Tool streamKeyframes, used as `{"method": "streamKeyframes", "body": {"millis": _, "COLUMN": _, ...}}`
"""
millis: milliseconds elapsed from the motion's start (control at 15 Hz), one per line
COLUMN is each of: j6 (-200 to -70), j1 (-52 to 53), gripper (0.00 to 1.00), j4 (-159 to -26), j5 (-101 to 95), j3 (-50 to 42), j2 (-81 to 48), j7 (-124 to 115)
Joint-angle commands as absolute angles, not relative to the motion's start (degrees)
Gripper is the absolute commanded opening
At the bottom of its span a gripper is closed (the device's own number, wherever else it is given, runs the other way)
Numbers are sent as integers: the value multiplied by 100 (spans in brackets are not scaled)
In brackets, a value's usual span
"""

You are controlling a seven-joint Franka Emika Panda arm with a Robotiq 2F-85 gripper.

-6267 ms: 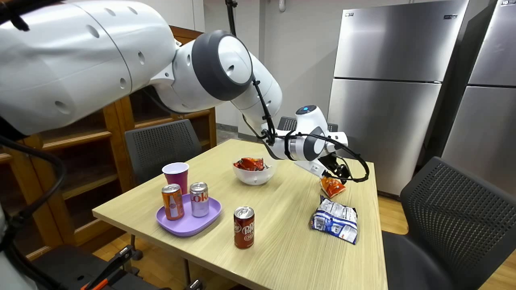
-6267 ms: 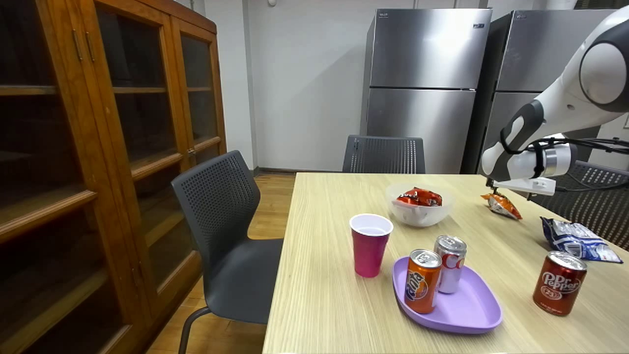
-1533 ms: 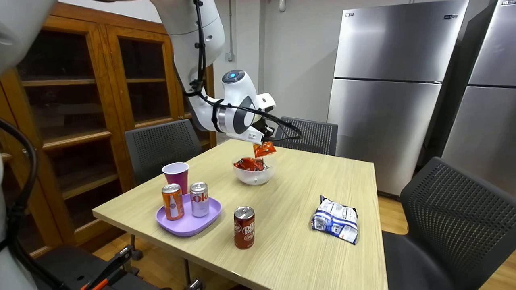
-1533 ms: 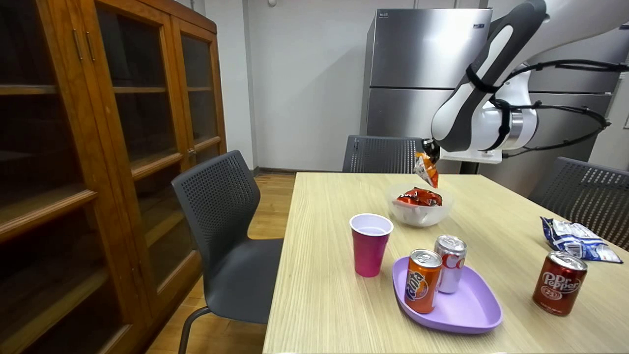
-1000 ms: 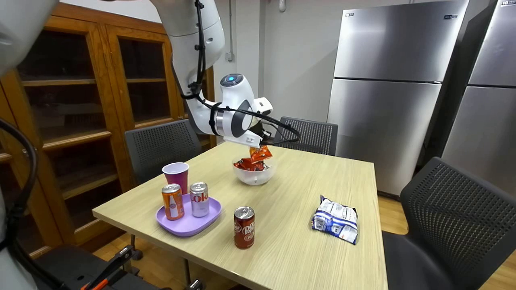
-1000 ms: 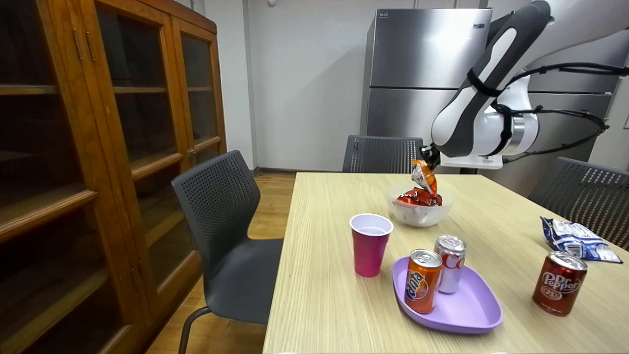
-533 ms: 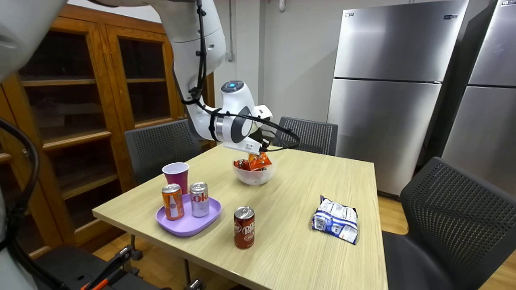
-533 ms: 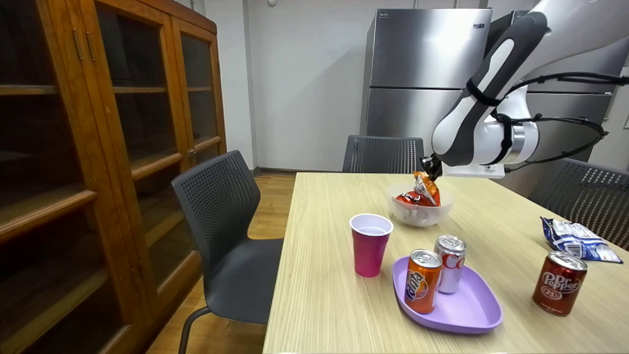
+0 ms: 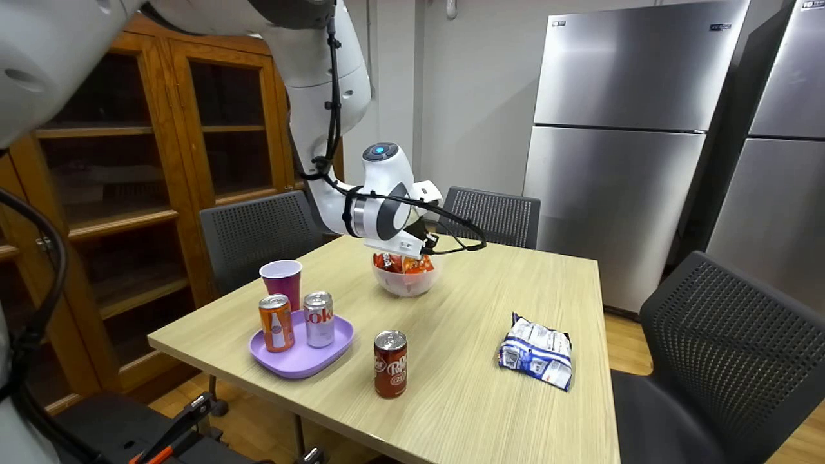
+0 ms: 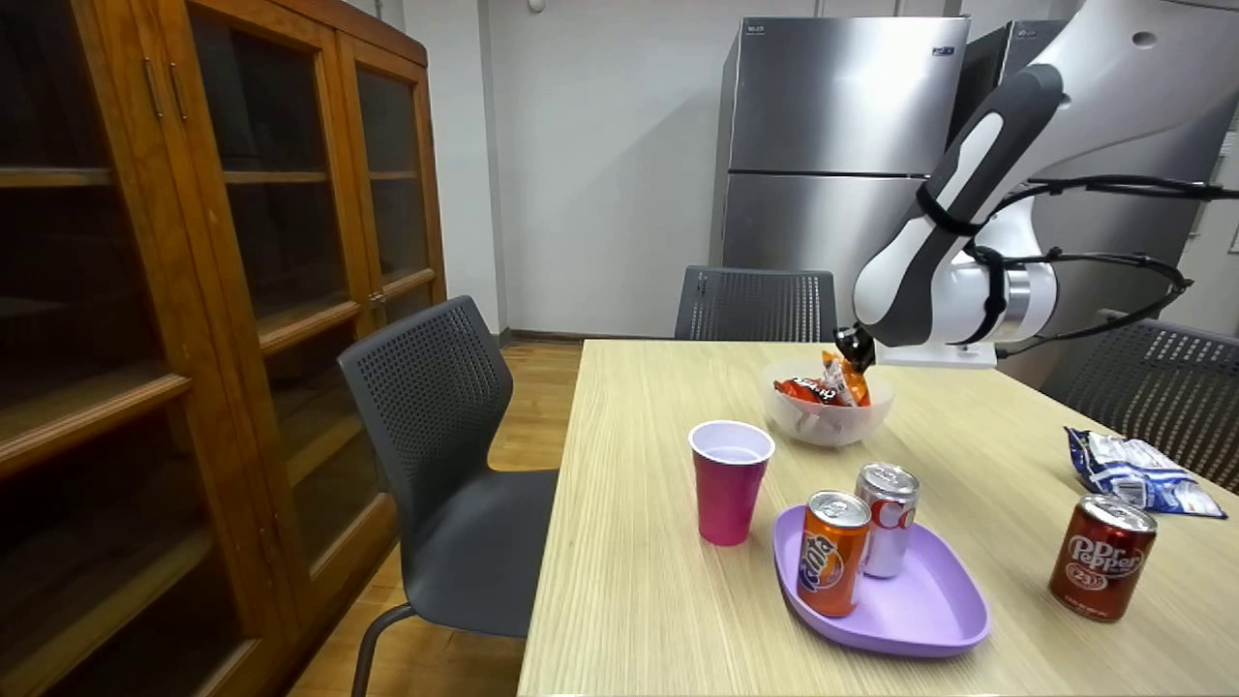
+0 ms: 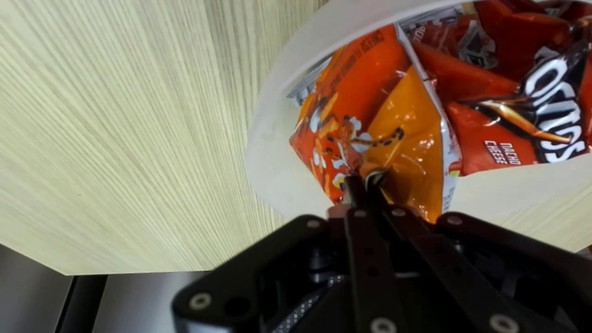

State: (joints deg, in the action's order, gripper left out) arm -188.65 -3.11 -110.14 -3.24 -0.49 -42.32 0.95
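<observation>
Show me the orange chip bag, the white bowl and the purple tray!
Orange chip bag (image 11: 386, 122), wrist view: middle of its crinkled front.
White bowl (image 9: 405, 285), in an exterior view: its outer wall.
Purple tray (image 10: 927, 602), in an exterior view: bare inside surface.

Cut by the wrist view's top and right edges, the round translucent white plastic bowl (image 11: 273, 157)! Clipped at right too, the creased red foil Doritos bag (image 11: 513, 111)! The black two-fingered gripper (image 11: 364, 184), blurry and cropped below, hides part of the orange foil snack bag (image 11: 379, 125)!
</observation>
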Motion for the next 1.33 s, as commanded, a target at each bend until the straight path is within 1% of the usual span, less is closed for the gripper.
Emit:
{"method": "streamKeyframes", "body": {"millis": 0, "j6": -18594, "j1": -346, "gripper": 0, "j4": -10617, "j5": -311, "j3": -79, "j2": -4459, "j7": 175}}
{"method": "streamKeyframes", "body": {"millis": 133, "j6": -18558, "j1": -353, "gripper": 0, "j4": -10532, "j5": -312, "j3": -100, "j2": -4506, "j7": 177}}
{"method": "streamKeyframes", "body": {"millis": 200, "j6": -18552, "j1": -337, "gripper": 26, "j4": -10508, "j5": -307, "j3": -130, "j2": -4513, "j7": 173}}
{"method": "streamKeyframes", "body": {"millis": 267, "j6": -18547, "j1": -344, "gripper": 28, "j4": -10494, "j5": -305, "j3": -131, "j2": -4514, "j7": 170}}
{"method": "streamKeyframes", "body": {"millis": 400, "j6": -18562, "j1": -349, "gripper": 40, "j4": -10496, "j5": -304, "j3": -138, "j2": -4492, "j7": 168}}
{"method": "streamKeyframes", "body": {"millis": 600, "j6": -18631, "j1": -397, "gripper": 64, "j4": -10595, "j5": -310, "j3": -87, "j2": -4389, "j7": 170}}
{"method": "streamKeyframes", "body": {"millis": 800, "j6": -18710, "j1": -485, "gripper": 85, "j4": -10707, "j5": -313, "j3": 3, "j2": -4252, "j7": 168}}
{"method": "streamKeyframes", "body": {"millis": 867, "j6": -18727, "j1": -516, "gripper": 94, "j4": -10733, "j5": -310, "j3": 31, "j2": -4205, "j7": 164}}
{"method": "streamKeyframes", "body": {"millis": 933, "j6": -18750, "j1": -569, "gripper": 99, "j4": -10770, "j5": -308, "j3": 76, "j2": -4138, "j7": 160}}
{"method": "streamKeyframes", "body": {"millis": 1000, "j6": -18773, "j1": -611, "gripper": 100, "j4": -10798, "j5": -303, "j3": 107, "j2": -4079, "j7": 153}}
{"method": "streamKeyframes", "body": {"millis": 1267, "j6": -18857, "j1": -786, "gripper": 100, "j4": -10907, "j5": -290, "j3": 212, "j2": -3868, "j7": 136}}
